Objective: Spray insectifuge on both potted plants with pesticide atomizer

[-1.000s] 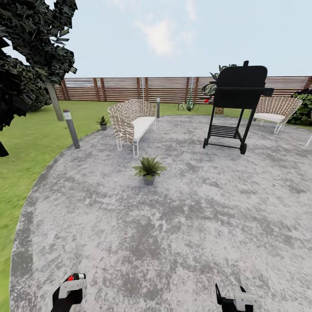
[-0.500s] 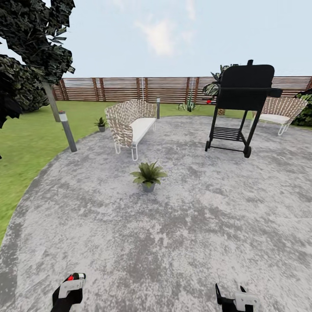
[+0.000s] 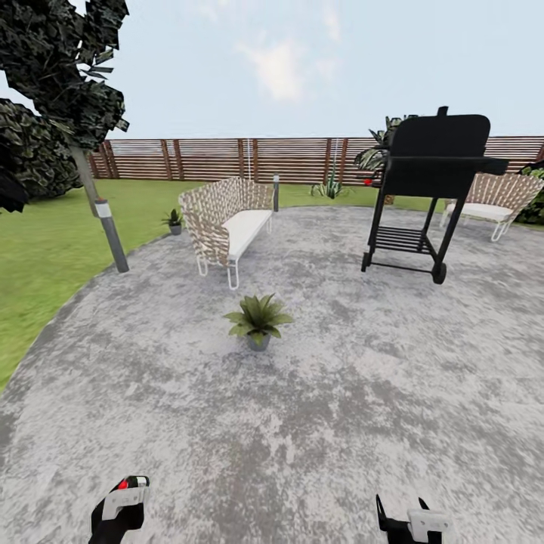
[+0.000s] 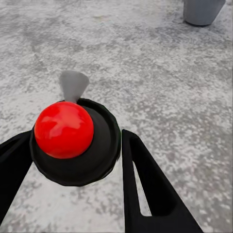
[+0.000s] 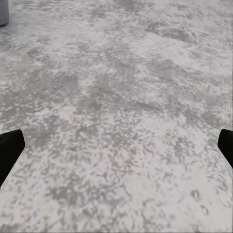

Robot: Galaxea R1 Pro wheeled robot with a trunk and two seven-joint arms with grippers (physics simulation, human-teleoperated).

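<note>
Gripping: left gripper [image 4: 77, 160] clamps the atomizer [image 4: 75, 143], low at the head view's left edge.
Axis: atomizer stands along the fingers, red top [image 4: 63, 129] toward the camera.
Textures: mottled grey stone patio [image 3: 340, 393]; near plant [image 3: 258, 320] in a grey pot; woven sofa [image 3: 224, 220].
Right gripper [image 5: 116, 145]: spread wide, holding nothing.
Unclear: far plant [image 3: 174, 221] is tiny; atomizer label hidden.

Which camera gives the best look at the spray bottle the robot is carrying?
The left wrist view: the pesticide atomizer sits large between the left gripper fingers, red top facing the camera. The head view shows it tiny. The right wrist view shows patio.
</note>
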